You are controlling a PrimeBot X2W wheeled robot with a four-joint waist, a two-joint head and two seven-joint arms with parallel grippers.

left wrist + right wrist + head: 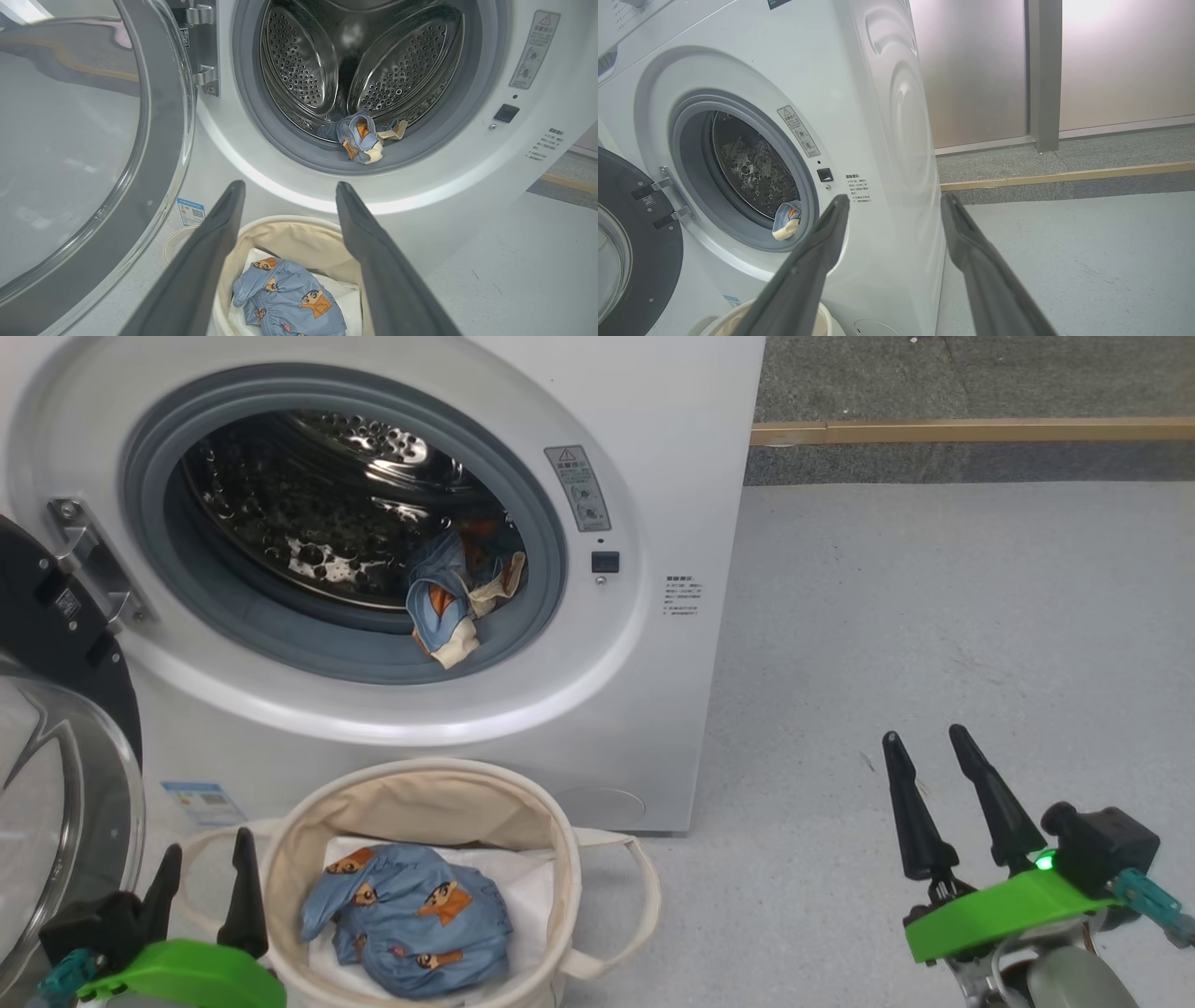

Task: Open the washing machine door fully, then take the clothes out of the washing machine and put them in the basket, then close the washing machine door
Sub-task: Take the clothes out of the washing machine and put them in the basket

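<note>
Head: washing machine door (37, 653) open at left. 1 bear-print garment (406, 919) in basket (523, 793), 2nd garment (457, 602) on drum lip of washing machine (672, 523). Left tool (208, 845) and right tool (924, 735) spread, empty.
Left wrist: blue sticker (190, 212) has QR code, text unreadable.
Right wrist: warning-triangle label (798, 130), print illegible.
To do: pull 2nd garment, shut door.

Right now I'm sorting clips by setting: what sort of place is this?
Probably a laundry corner in a lab or hall: a white front-loading washing machine stands on a grey floor, a cream canvas basket holding a blue cartoon-print garment sits before it, and frosted wall panels run behind.
</note>
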